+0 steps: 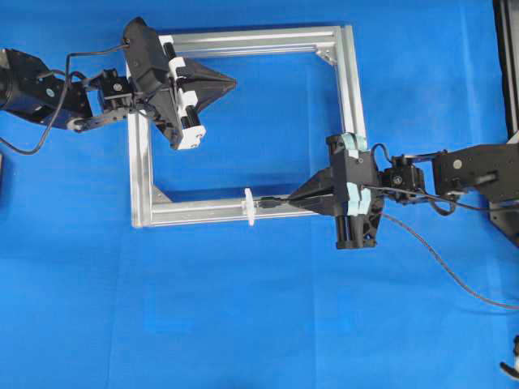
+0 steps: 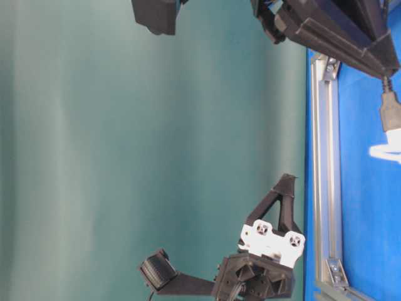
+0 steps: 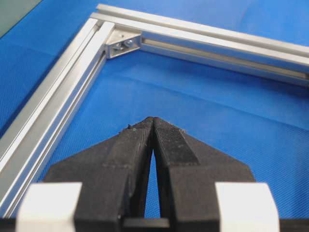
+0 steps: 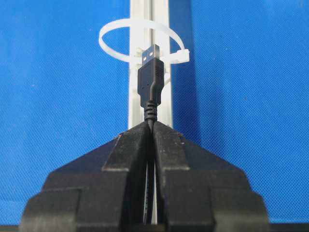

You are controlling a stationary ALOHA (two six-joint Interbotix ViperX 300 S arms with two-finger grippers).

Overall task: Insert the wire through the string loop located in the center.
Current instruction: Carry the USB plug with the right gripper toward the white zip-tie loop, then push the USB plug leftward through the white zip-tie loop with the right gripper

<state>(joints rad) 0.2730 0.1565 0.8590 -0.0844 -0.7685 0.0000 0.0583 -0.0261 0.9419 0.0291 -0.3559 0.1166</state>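
One thin white plastic string loop [image 4: 143,40], oval, smooth.

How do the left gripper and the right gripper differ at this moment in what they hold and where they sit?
The right gripper is shut on the thin black wire, its plug just short of the white string loop; the left gripper is shut on nothing. The right gripper lies along the near rail of the silver aluminium frame; the left gripper points into the frame's open middle. Both have black fingers closed together.

Black wire [image 4: 149,89] w/ USB plug tip, level along rail, just short of white string loop [image 4: 143,40], upright across rail
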